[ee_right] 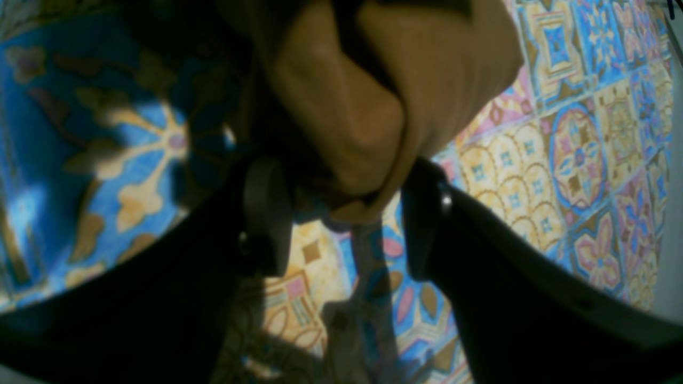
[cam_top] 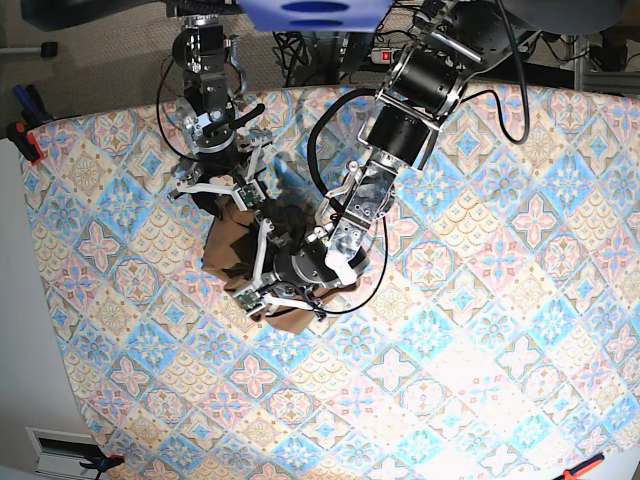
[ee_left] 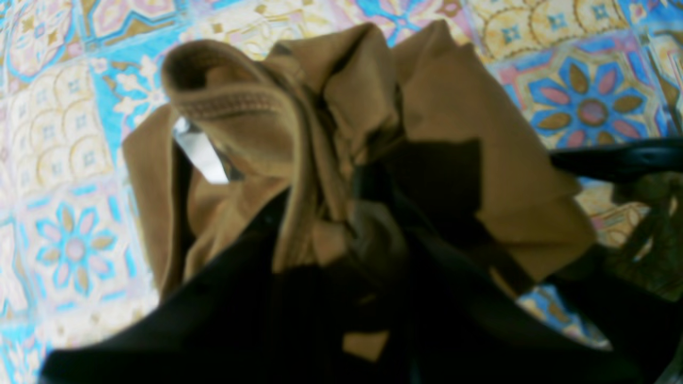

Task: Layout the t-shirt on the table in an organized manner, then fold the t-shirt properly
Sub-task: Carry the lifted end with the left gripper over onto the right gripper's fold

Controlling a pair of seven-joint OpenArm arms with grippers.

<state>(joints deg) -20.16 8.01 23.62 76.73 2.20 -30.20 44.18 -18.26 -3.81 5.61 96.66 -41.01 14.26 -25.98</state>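
The tan-brown t-shirt (cam_top: 225,262) lies crumpled in a heap at the left-centre of the patterned table (cam_top: 480,300). In the left wrist view my left gripper (ee_left: 373,213) is shut on a bunch of the t-shirt (ee_left: 453,96), and folds spill out around it, with the collar band and white tag (ee_left: 200,152) on the left. In the base view this gripper (cam_top: 285,275) sits over the heap's near right side. My right gripper (ee_right: 347,213) is open. Its fingers (ee_right: 267,213) stand wide apart on either side of a rounded fold of the t-shirt (ee_right: 341,106) at the heap's far edge (cam_top: 228,190).
The table's left edge runs close to the heap, with clamps (cam_top: 22,135) fixed on it. Cables and equipment (cam_top: 330,40) crowd the back edge behind both arms. An orange clamp (cam_top: 585,465) sits at the front right corner.
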